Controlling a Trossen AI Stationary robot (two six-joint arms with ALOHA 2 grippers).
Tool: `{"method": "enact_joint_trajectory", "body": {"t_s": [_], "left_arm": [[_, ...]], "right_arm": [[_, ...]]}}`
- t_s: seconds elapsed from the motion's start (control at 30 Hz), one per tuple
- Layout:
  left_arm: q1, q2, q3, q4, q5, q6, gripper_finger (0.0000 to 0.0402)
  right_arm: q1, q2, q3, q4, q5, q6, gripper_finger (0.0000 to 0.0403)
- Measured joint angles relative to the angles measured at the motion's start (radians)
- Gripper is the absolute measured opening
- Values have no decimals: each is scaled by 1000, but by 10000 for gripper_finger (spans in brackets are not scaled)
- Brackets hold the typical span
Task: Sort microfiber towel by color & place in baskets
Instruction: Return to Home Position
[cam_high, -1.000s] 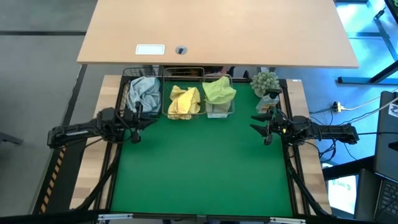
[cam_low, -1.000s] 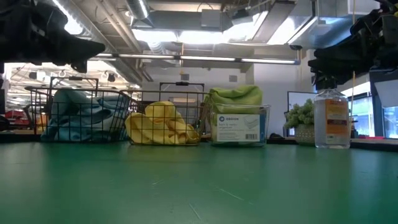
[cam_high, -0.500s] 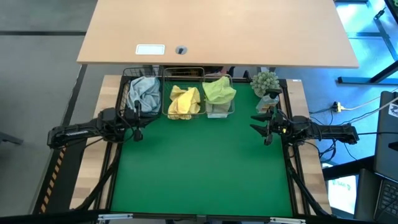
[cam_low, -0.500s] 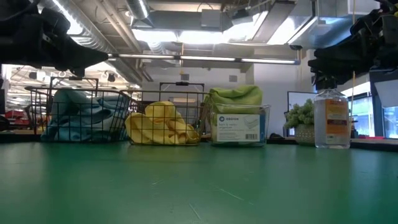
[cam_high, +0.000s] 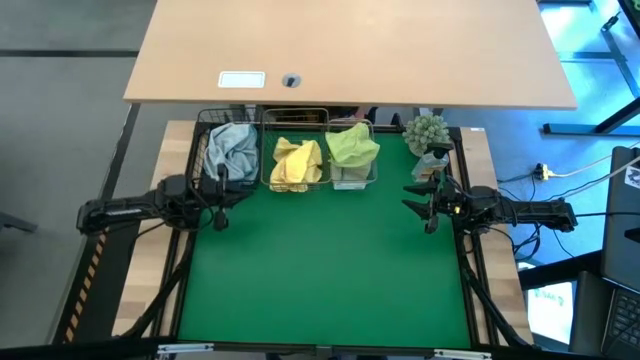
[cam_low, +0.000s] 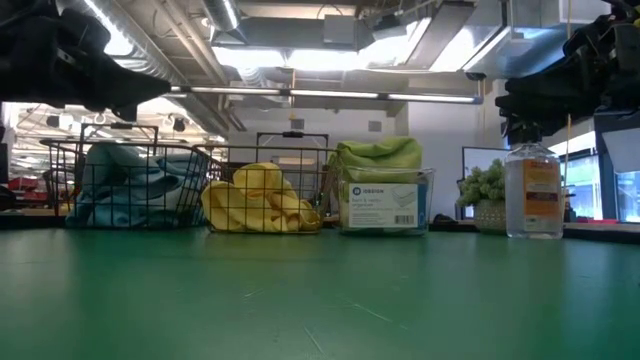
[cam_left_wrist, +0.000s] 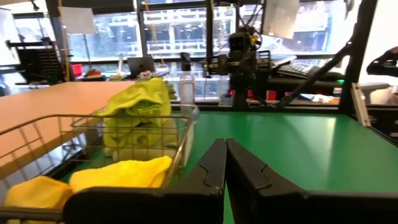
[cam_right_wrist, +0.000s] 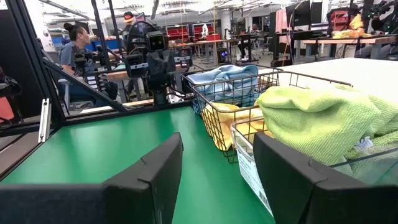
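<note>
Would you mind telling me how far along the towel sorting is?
Sorting looks done: blue-grey cloth in the black basket, yellow cloth in the middle basket, green cloth in the clear bin. Left gripper shut, right gripper open, both empty at the mat sides. None left out.

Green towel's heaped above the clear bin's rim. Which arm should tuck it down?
Right, likely. Right arm: jaws open, nearer the clear bin. Left arm: jaws shut, by the black basket.

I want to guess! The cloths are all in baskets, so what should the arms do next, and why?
Probably just shut the right arm's open jaws and park: the blue cloth, yellow cloth and green cloth already lie in separate baskets.
</note>
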Motion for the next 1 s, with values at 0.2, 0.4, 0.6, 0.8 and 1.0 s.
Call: {"method": "enact_joint_trajectory", "body": {"t_s": [0.2,0.4,0.6,0.8,1.0], "left_arm": [[-31,0,0,0,1,0,2],[-31,0,0,0,1,0,2],[-31,0,0,0,1,0,2],[-31,0,0,0,2,0,2],[-31,0,0,0,1,0,2]], "right_arm": [[0,0,0,0,0,0,198],[0,0,0,0,0,0,198],[0,0,0,0,0,0,198],[0,0,0,0,0,0,198],[0,0,0,0,0,0,198]]}}
